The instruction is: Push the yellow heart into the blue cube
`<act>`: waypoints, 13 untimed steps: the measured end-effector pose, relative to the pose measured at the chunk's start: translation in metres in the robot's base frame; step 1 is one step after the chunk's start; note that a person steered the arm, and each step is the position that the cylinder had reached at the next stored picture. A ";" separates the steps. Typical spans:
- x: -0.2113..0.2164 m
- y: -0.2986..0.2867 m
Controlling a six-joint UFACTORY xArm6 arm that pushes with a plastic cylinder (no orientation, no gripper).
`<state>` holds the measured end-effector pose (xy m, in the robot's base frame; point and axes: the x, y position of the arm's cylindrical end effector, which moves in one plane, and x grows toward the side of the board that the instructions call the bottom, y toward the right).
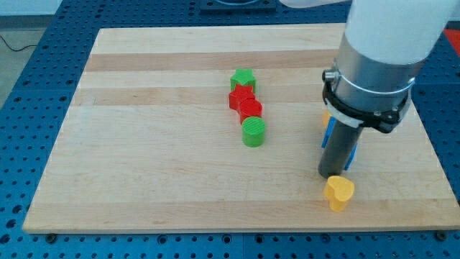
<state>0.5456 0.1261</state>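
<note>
The yellow heart [338, 193] lies near the view's bottom right of the wooden board [144, 158]. My tip [331, 174] is at the end of the dark rod, just above the heart's top edge and very close to it or touching it. A blue block [352, 149], which looks like the blue cube, shows only as slivers on either side of the rod, just above the tip. A small yellow piece [325, 115] peeks out behind the arm's collar; its shape is hidden.
A tight column of blocks stands mid-board: a green star [244, 78] at the top, a red star [240, 96], a red cylinder [251, 109] and a green cylinder [254, 132]. The arm's large white and grey body [381, 50] covers the board's upper right.
</note>
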 end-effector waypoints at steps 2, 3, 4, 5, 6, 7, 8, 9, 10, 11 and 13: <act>0.001 -0.079; 0.023 -0.088; 0.058 -0.068; 0.068 -0.039; 0.056 -0.012; 0.042 0.009; 0.034 0.014; 0.033 0.014; 0.059 0.019; 0.073 0.034; 0.062 0.042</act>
<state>0.6079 0.1676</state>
